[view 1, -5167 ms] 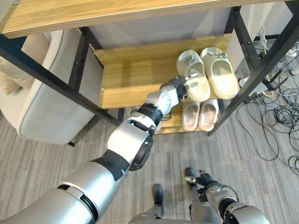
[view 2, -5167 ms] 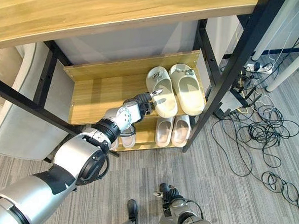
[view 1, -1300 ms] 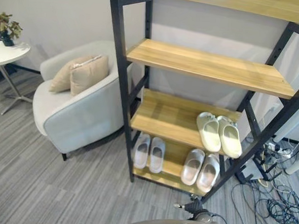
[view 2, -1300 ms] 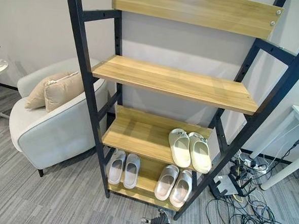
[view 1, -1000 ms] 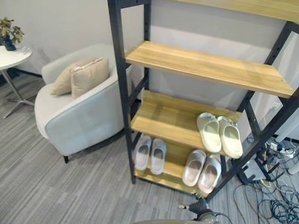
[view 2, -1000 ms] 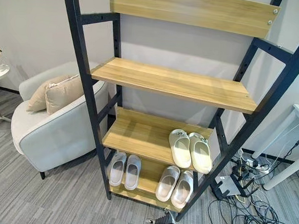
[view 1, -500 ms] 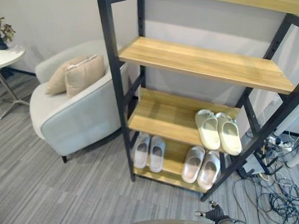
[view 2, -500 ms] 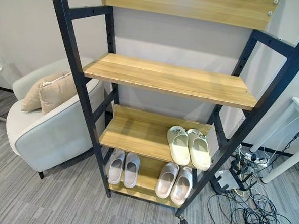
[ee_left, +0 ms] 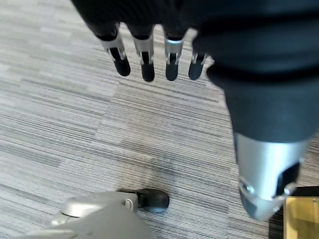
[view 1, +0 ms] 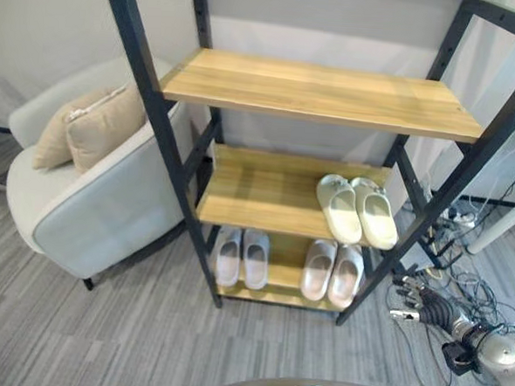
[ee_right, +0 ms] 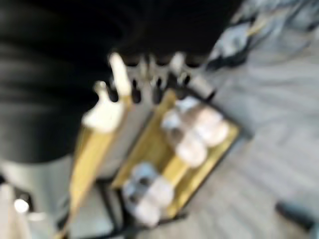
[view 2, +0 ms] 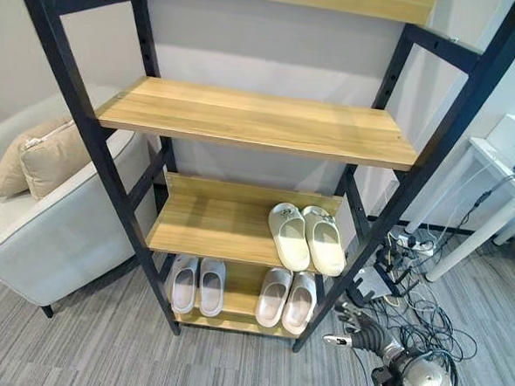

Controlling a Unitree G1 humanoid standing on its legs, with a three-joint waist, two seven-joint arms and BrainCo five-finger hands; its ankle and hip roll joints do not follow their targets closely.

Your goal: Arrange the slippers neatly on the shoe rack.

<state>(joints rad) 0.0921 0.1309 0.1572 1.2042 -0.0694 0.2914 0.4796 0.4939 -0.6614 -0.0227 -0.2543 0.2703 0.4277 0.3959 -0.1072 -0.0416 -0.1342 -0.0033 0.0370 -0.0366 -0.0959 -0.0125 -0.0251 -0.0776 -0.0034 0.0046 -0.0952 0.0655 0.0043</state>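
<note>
On wooden shoe rack (view 1: 266, 193), chunky cream slippers (view 1: 355, 209) (paired), both hands (ee_left: 149, 55) relaxed, empty.

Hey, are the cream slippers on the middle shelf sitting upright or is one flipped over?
Upright. The cream slippers both rest sole-down, side by side on the middle shelf, their foot openings facing up.

Shoe rack (view 1: 206, 212) bearing slippers (view 1: 357, 210)
</note>
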